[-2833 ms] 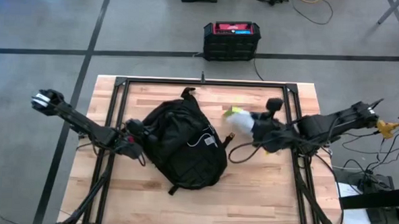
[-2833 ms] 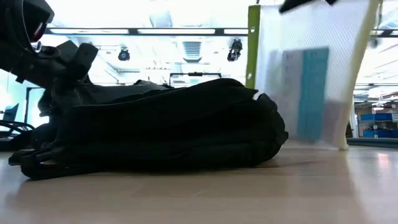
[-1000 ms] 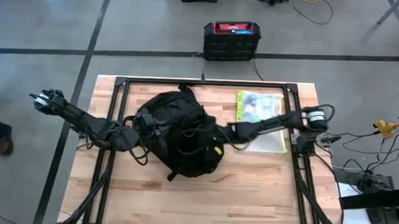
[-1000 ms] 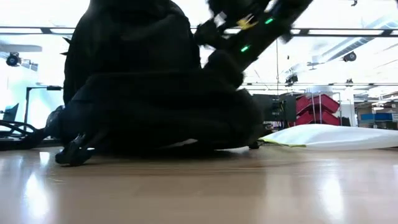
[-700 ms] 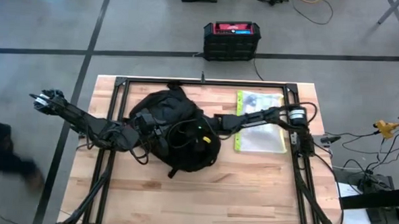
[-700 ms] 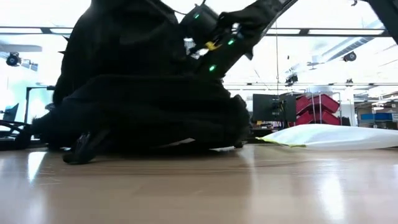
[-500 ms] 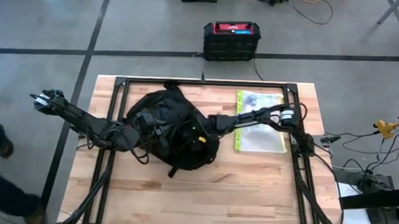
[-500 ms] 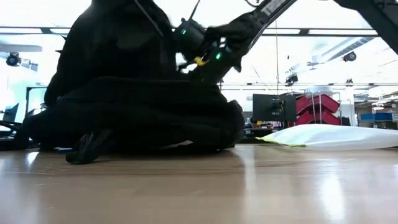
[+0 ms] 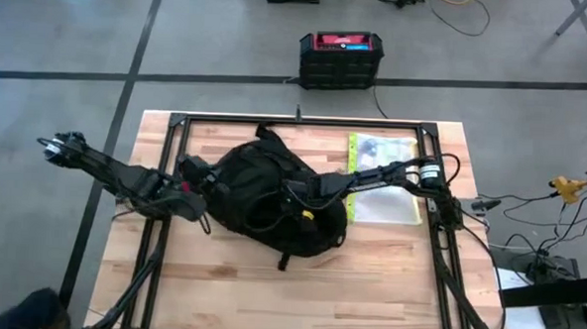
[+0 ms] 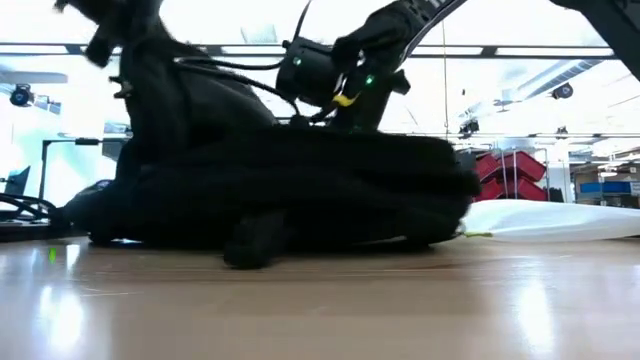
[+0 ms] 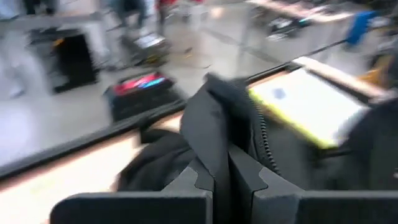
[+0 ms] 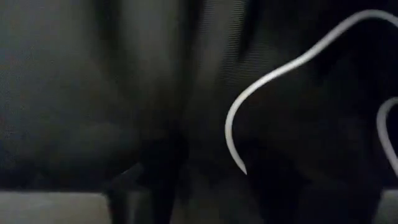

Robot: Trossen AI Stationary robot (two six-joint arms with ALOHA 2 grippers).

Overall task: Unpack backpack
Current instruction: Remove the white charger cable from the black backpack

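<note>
High view: backpack (image 9: 272,198) lay mid-table, left gripper (image 9: 195,185) at its left edge, right gripper (image 9: 294,197) reached into its middle; flat clear pouch (image 9: 380,178) lay beside it. Low view: bag slumped, soft, floppy, prob light.

L wrist view: left fingers (image 11: 186,183) pinched narrow on a fabric fold (image 11: 214,118) between them. Best hold: seam or top loop.

R wrist view: only dark interior plus a white cord (image 12: 273,93); right fingers' state can't tell.
</note>
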